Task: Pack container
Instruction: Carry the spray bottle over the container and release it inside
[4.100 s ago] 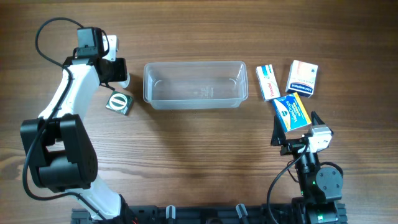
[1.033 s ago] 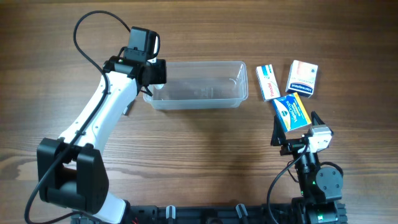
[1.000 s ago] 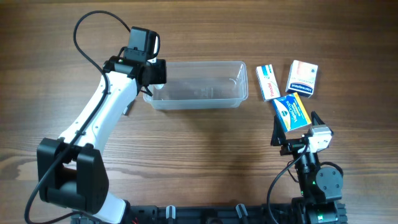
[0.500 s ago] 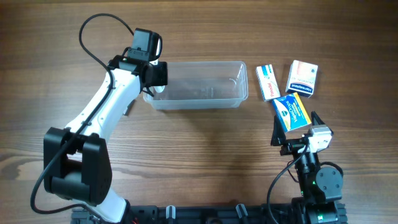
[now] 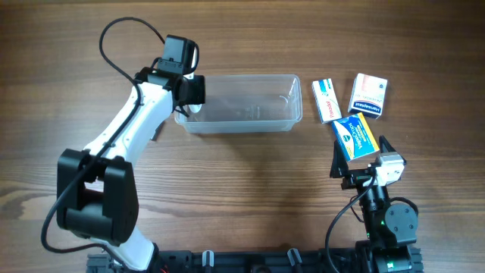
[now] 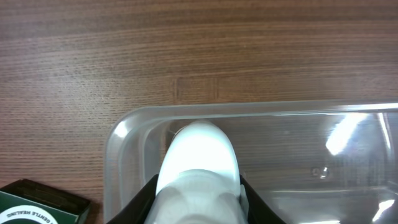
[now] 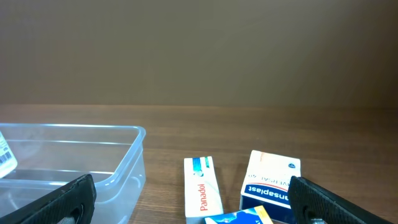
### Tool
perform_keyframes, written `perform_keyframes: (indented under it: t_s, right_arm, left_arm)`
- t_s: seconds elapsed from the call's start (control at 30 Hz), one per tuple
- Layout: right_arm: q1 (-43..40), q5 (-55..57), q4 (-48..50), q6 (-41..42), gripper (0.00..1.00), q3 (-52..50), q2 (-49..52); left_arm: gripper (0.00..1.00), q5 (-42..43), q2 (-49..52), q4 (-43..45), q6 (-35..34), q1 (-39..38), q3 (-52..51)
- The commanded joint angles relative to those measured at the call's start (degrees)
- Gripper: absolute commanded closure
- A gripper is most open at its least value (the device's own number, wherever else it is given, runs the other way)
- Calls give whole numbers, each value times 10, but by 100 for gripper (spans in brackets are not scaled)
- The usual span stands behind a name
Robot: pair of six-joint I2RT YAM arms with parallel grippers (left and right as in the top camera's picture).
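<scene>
Early: L gripper pinching white bottle over left end of container, mid table, otherwise empty; R gripper spread wide; Panadol box, white box, blue box, green box not yet packed

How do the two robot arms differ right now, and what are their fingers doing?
The left arm stretches out over the left end of the clear container; the right arm sits folded at the near edge of the table. The left fingers are shut on a white bottle; the right fingers stand wide open and hold nothing. Both arms end in two dark fingers.
</scene>
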Motion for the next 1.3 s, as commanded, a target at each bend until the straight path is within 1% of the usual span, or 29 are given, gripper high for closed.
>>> perform_keyframes:
  t_s: [0.0,0.1,0.53,0.6,0.7,0.83,0.9,1.27]
  right_arm:
    - [2,-7,2,-5,0,-1,-5]
    - [2,-7,2,-5,0,-1,-5]
    - [2,-7,2,-5,0,-1,-5]
    - [2,-7,2,-5,0,-1,-5]
    - [2,-7,2,-5,0,-1,-5]
    - [2,-7,2,-5,0,-1,-5]
    - [2,-7,2,-5,0,-1,-5]
    - [2,-7,2,-5,0,-1,-5]
  left_arm:
    - [70,-6,4,4,-5,-1,8]
    - [67,-6,4,4,-5,-1,8]
    - [65,-6,5,2,-5,-1,8]
    - [61,-6,5,2,-5,-1,8]
    - [49,-6,5,2,-5,-1,8]
    - [48,-6,5,2,-5,-1,8]
    - [45,-6,5,4,-5,-1,8]
    - [45,-6,-28,5,-5,-1,8]
